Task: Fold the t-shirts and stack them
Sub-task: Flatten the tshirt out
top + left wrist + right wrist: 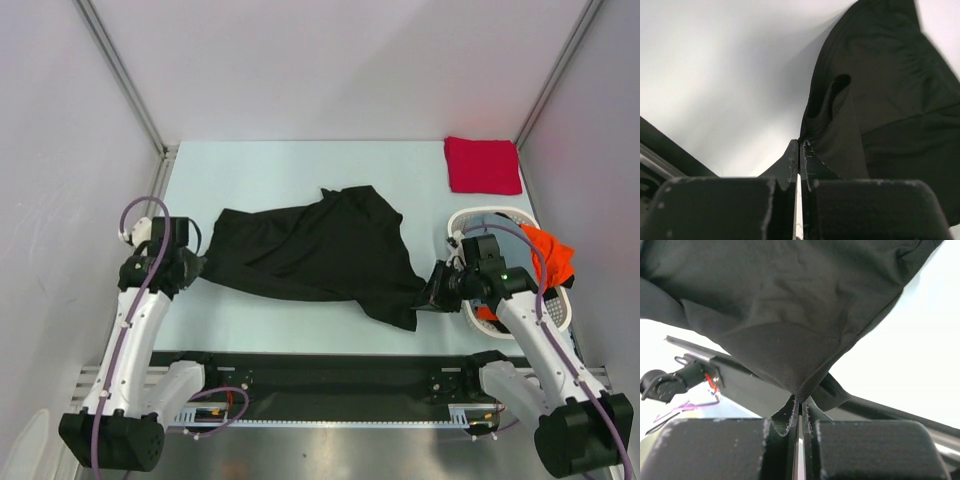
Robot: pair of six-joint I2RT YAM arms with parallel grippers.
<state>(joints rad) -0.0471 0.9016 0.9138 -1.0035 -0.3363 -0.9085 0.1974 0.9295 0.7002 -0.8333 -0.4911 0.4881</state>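
Note:
A large black t-shirt [315, 250] lies spread and stretched across the middle of the table between my two grippers. My left gripper [196, 267] is shut on its left edge; in the left wrist view the black cloth [875, 110] runs into the closed jaws [800, 150]. My right gripper [432, 293] is shut on its right corner; in the right wrist view the cloth [790, 315] hangs from the closed jaws [801, 402]. A folded red t-shirt [482, 165] lies at the far right. An orange t-shirt [552, 256] hangs over the basket.
A white perforated basket [492, 216] stands at the right, behind my right arm, with a grey-blue cloth [508, 238] inside. Enclosure walls stand on the left, back and right. A black rail [330, 375] runs along the near table edge.

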